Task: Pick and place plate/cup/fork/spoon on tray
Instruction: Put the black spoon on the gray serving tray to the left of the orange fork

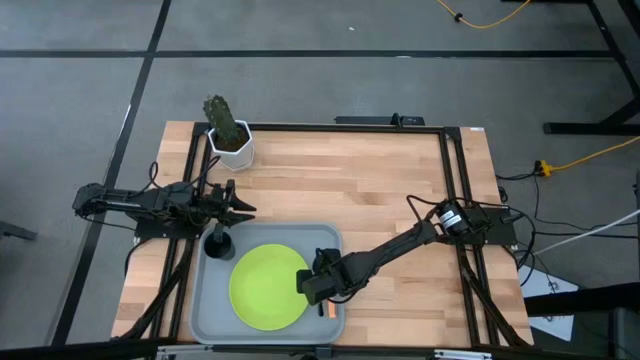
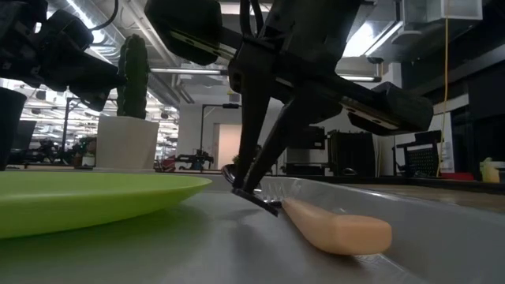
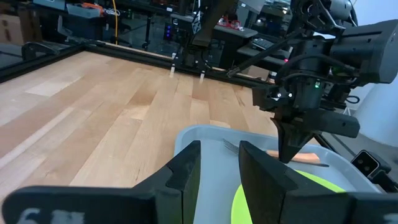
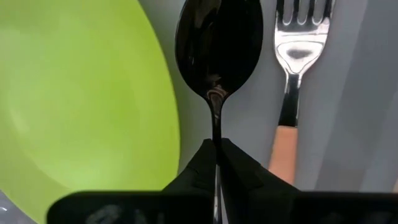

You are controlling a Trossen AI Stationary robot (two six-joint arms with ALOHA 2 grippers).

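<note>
The light-grey tray (image 1: 205,320) lies at the table's near edge. On it are the lime-green plate (image 1: 268,287), the black cup (image 1: 218,243) at its far left corner, and the orange-handled fork (image 4: 292,74) by its right rim. My right gripper (image 1: 315,283) is low over the tray between plate and fork, shut on the dark spoon (image 4: 217,37). My left gripper (image 1: 240,205) is open and empty, just beyond the tray's far left corner, near the cup. My right gripper pinches the spoon's thin handle (image 4: 217,134) between its two fingertips. The fingers come from above, steeply down, and close on the handle from either side. The spoon's bowl (image 4: 217,43) points away from the gripper, between plate and fork, low over the tray floor; whether it touches the floor, I cannot tell.
A white pot with a cactus (image 1: 230,135) stands at the table's far left. Bare wooden table (image 1: 380,190) lies beyond and to the right of the tray. Black frame rails (image 1: 455,200) run along the table's sides.
</note>
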